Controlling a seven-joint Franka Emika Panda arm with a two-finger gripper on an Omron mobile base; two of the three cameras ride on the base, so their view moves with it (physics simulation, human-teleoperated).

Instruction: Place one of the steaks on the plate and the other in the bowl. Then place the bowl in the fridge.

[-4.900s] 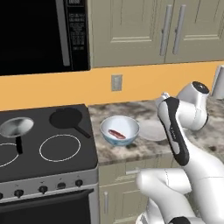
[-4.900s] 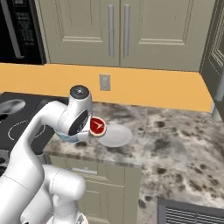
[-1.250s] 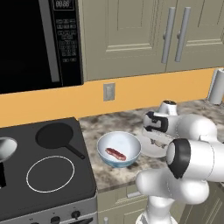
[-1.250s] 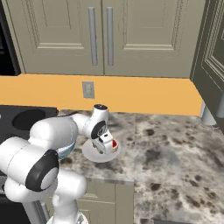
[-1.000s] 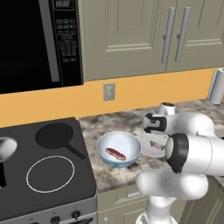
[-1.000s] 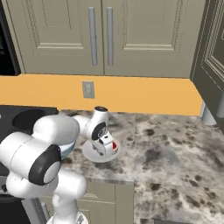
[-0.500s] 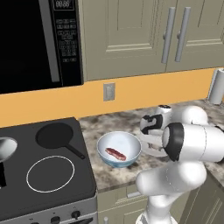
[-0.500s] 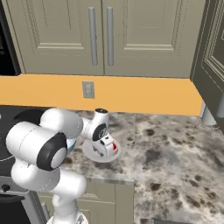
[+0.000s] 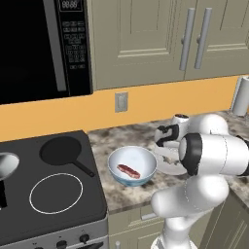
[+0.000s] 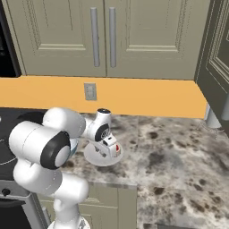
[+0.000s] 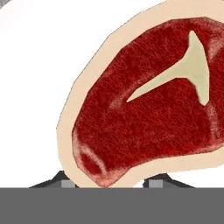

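Note:
My gripper (image 10: 112,150) hangs low over the small white plate (image 10: 95,158), shut on one steak (image 10: 115,147). In the hand view that steak (image 11: 148,118) is a red slab with a pale fat rim. It lies just above the plate (image 11: 35,65), its lower edge between my fingertips (image 11: 68,184). The other steak (image 9: 128,170) rests inside the white and pale blue bowl (image 9: 142,179), left of the plate (image 9: 168,166) on the counter. My hand (image 9: 165,136) sits above the plate's middle. The fridge is out of view.
A black stove holds a black-handled pan (image 9: 61,150) left of the bowl, with a microwave above it. A paper towel roll (image 9: 240,95) stands at the counter's far right. Speckled counter (image 10: 179,156) stretches right of the plate, up to a dark grey panel (image 10: 217,58).
The hand with the steak stays over the plate, sinking only slightly. The arm's elbow has swung away from the cameras. The bowl and its steak have not moved.

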